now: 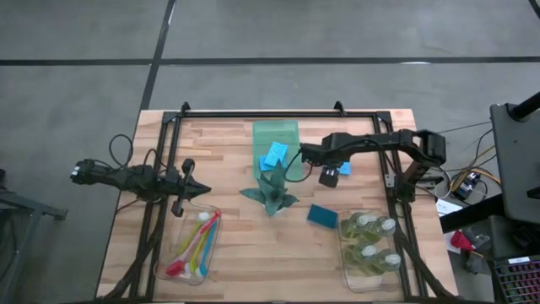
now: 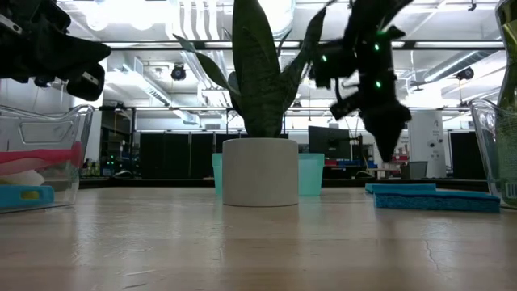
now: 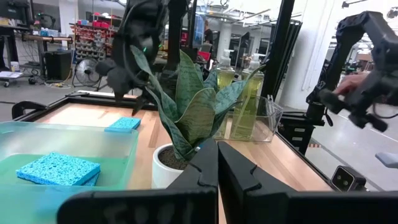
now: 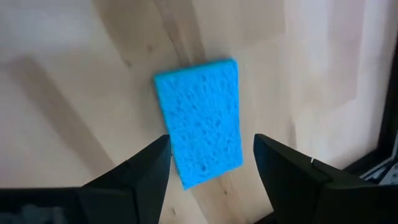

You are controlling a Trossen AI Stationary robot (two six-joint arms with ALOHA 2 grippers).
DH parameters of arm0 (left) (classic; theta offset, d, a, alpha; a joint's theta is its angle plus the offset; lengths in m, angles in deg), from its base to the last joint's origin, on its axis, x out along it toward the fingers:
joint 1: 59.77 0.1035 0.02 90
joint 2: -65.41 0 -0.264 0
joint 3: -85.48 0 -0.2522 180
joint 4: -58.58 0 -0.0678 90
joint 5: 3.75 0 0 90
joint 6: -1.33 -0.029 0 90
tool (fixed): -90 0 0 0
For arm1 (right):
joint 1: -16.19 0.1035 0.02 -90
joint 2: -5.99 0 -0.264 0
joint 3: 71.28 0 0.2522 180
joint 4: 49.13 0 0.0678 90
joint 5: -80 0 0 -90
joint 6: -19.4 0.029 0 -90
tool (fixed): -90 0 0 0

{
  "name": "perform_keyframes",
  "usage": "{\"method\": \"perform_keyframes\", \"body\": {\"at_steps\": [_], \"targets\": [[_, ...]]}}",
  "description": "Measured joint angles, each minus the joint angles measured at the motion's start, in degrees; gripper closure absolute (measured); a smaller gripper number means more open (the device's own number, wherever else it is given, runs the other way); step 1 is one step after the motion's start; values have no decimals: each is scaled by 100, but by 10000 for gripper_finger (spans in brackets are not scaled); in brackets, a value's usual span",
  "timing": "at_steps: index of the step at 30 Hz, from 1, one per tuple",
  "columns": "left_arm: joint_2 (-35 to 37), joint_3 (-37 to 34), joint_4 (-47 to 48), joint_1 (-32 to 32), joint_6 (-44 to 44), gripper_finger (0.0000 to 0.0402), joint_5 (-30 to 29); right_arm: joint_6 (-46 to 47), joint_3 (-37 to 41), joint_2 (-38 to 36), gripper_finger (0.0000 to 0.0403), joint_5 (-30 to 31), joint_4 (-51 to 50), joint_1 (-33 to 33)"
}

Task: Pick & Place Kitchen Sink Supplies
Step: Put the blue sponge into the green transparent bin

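Observation:
A blue sponge (image 4: 202,127) lies flat on the bare wood right of the green tray (image 1: 277,135). My right gripper (image 4: 211,158) hangs open above it, pointing steeply down, one finger to each side of the sponge's near end and clear of it (image 1: 331,175). Two more blue sponges (image 1: 272,154) lie in the tray, and another (image 1: 322,216) lies flat on the table near the plant (image 1: 270,192). My left gripper (image 1: 190,187) waits shut at the table's left, pointing level.
A clear bin (image 1: 369,249) with several soap bottles stands at the near right. A clear bin (image 1: 190,245) with red, yellow and blue brushes stands at the near left. The potted plant stands mid-table between them. A black frame (image 1: 278,112) rims the table.

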Motion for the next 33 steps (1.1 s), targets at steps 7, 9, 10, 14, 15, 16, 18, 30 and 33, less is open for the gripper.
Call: {"method": "perform_keyframes", "body": {"at_steps": [7,9,10,14,15,16,18,30,33], "targets": [[-7,0,-1,0,1,401,0,-18,795,-150,179,-148,562,-342],[-14,0,2,0,2,401,-2,-42,969,-157,179,-281,746,-412],[-17,0,0,0,2,401,0,-70,1044,-157,179,-303,783,-438],[-22,0,1,0,0,401,-1,-159,1297,-157,179,-350,954,-463],[-22,0,1,1,1,401,-1,-170,1338,-157,179,-380,987,-462],[-22,0,0,2,2,401,0,-187,1373,-160,179,-390,1023,-461],[-22,0,2,0,2,401,0,-235,1448,-162,179,-389,1183,-462],[-22,0,2,2,0,401,0,-225,1607,-164,190,-430,1663,-461],[-22,0,1,2,1,401,0,-122,1609,-164,206,-436,1696,-453]]}}
